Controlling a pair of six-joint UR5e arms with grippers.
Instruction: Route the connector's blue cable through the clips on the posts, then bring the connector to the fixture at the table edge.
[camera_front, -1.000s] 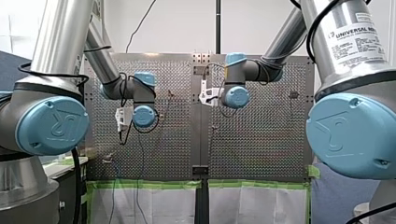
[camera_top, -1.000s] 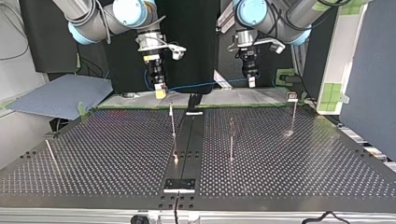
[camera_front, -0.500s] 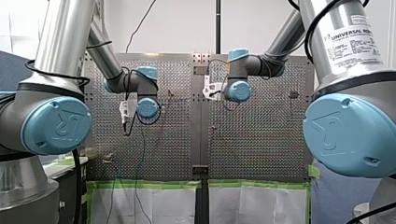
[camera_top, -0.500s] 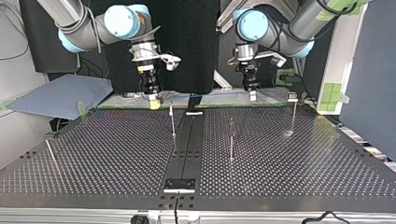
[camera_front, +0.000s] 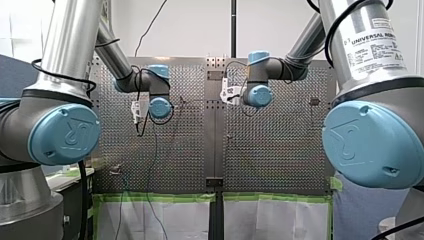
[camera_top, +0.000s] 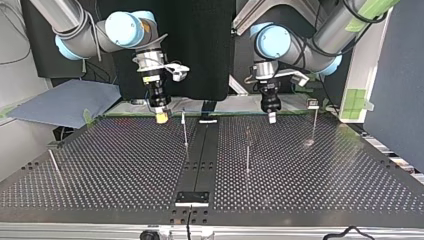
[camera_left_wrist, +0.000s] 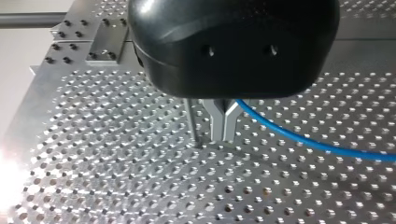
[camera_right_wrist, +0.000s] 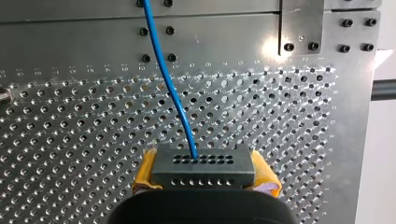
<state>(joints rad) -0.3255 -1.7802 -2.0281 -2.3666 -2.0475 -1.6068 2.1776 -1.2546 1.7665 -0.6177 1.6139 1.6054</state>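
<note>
Right wrist view: grey connector (camera_right_wrist: 203, 170) (blue-cabled)

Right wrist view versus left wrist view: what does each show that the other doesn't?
Only the right wrist view shows the dark grey block-shaped connector, clamped between the yellow pads of my right gripper. Only the left wrist view shows the metal fingers of my left gripper, shut on the thin blue cable. Both show that cable and the perforated metal table.

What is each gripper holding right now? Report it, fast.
My left gripper: shut on the blue cable.
My right gripper: shut on the connector.
</note>
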